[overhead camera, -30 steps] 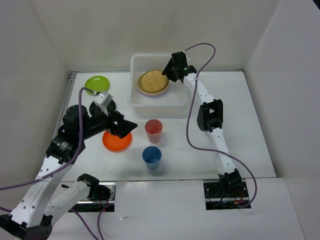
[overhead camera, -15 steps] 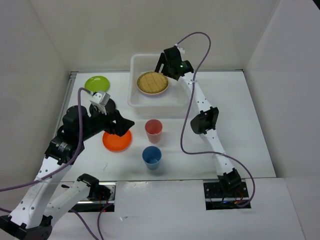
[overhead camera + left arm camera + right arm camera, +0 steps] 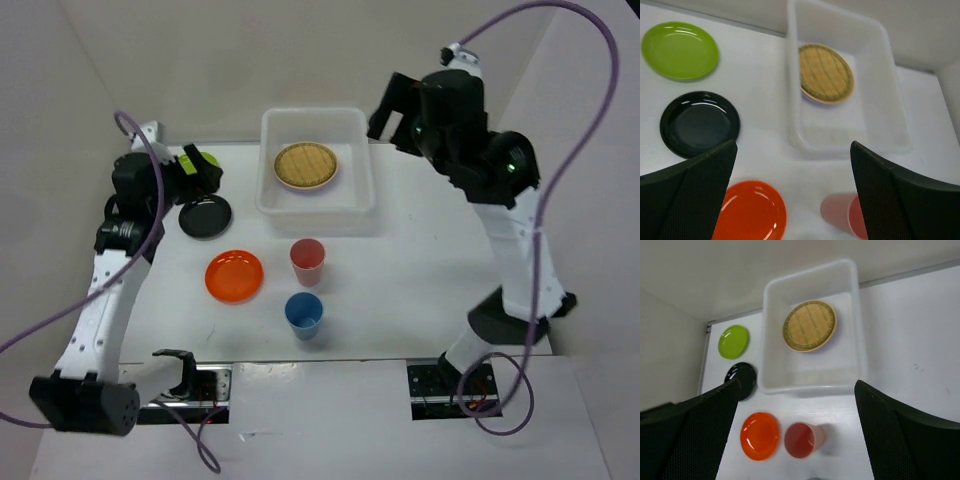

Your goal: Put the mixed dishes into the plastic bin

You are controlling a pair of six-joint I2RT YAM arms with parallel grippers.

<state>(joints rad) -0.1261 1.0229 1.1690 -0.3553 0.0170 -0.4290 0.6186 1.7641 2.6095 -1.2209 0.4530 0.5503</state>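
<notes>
Bamboo plate (image 3: 306, 165) is seated in plastic bin (image 3: 313, 113), possibly atop another; left claw (image 3: 792, 150) and right claw (image 3: 797, 385) are held apart, empty.

Pink cup (image 3: 841, 212) partly beyond bottom edge

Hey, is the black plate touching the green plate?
Apart. The left wrist view shows a strip of bare white table between the green plate and the black plate.
</notes>
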